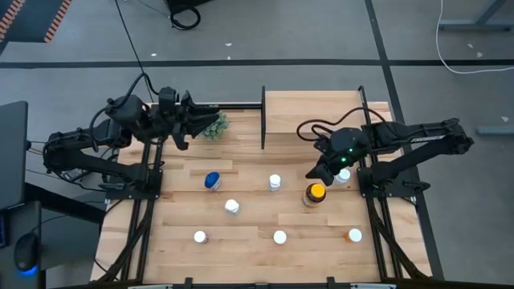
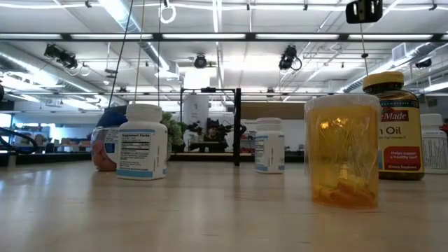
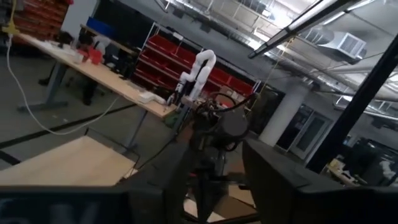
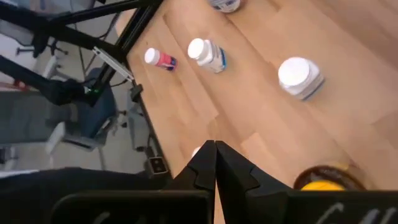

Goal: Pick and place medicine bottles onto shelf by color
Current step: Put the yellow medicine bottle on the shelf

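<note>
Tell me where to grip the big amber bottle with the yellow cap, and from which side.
Grip the big amber bottle around its round yellow cap, coming straight down from above. It stands upright on the slatted wooden table, cap up, and the right hand, shut, hangs just beside it.

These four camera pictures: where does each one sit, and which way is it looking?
High view: above the table, looking straight down; both arms show, left gripper raised by the plant, right gripper beside the amber bottle.
Low view: at tabletop height, looking level across the bottles into the room; no arm clearly shows.
Left wrist view: on the left arm, facing out into the room.
Right wrist view: on the right arm, looking down past its shut fingers at the table.
Shared: the yellow-capped amber bottle appears in the high, low and right wrist views.
</note>
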{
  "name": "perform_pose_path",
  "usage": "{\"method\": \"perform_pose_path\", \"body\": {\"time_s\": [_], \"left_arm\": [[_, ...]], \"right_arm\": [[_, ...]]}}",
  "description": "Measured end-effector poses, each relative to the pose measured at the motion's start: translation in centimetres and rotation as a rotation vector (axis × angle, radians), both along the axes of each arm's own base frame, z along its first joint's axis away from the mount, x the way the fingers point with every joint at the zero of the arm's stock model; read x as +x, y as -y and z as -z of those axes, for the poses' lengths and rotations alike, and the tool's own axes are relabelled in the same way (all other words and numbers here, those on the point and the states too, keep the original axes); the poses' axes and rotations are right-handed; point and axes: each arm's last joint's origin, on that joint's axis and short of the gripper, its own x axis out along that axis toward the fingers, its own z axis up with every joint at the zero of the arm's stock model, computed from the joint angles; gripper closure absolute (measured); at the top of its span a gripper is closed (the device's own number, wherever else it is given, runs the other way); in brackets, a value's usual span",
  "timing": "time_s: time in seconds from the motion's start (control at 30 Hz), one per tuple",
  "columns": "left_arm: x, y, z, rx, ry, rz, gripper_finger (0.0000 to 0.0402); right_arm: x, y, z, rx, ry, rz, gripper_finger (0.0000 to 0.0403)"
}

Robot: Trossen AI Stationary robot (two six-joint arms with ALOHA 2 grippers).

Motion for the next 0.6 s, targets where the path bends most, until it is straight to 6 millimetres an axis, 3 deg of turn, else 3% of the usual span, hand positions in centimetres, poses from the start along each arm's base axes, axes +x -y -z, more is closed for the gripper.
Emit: {"method": "perform_pose_path", "body": {"time_s": [0.4, 0.5, 0.6], "left_arm": [[0.0, -0.2, 0.5, 0.071, -0.065, -0.075, 0.0183], [0.0, -0.2, 0.5, 0.072, -0.068, -0.088, 0.0172], [0.0, -0.2, 0.5, 0.072, -0.071, -0.089, 0.0163]], "right_arm": [[0.2, -0.4, 0.6, -0.054, -0.031, -0.128, 0.0387], [0.0, -0.7, 1.1, -0.024, -0.085, -0.234, 0.0361], [-0.4, -1.2, 2.0, -0.016, -0.182, -0.297, 0.0307]]}}
